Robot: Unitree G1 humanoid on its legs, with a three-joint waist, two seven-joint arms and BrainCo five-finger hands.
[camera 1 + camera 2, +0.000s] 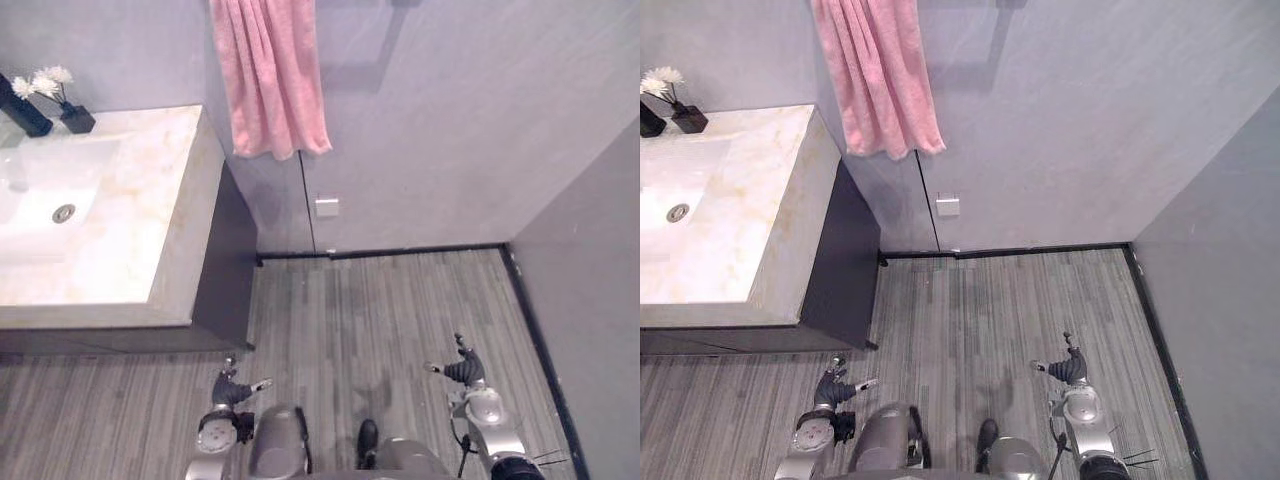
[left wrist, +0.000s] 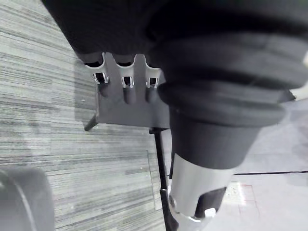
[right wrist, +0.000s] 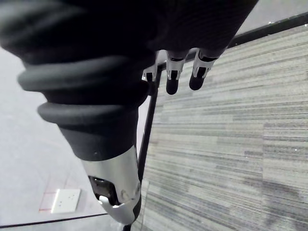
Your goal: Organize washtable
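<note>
Washtable sits at the robot's left: pale marble tabletop (image 1: 150,225) with a white sink basin (image 1: 92,178) sunk into it, drain (image 1: 64,212) in the basin floor. Dark cabinet (image 1: 228,262) underneath, its side facing the open floor. At the back edge of the tabletop, against the wall: small black vase (image 1: 77,119) upright with white flowers (image 1: 45,82) in it, and just beside it on the left a taller dark bottle (image 1: 22,112), tilted as seen, partly cut off by the frame edge. Can't tell what the bottle is. Pink towel (image 1: 270,80) hangs on the wall to the right of the washtable, lower hem just above tabletop level and clear of it. White wall outlet (image 1: 327,207) lower on the same wall, near the grey plank floor (image 1: 380,300). Left hand (image 1: 232,388) is low over the floor, near the cabinet's front corner, apart from it; fingers (image 2: 127,82) straight and relaxed, thumb (image 2: 192,187) out to the side, nothing in it. Right hand (image 1: 463,371) is low over the floor on the far side from the washtable, well apart from it; fingers (image 3: 172,82) hanging straight, thumb (image 3: 113,187) spread away, released and empty. Neither hand touches the tabletop or anything on it.
</note>
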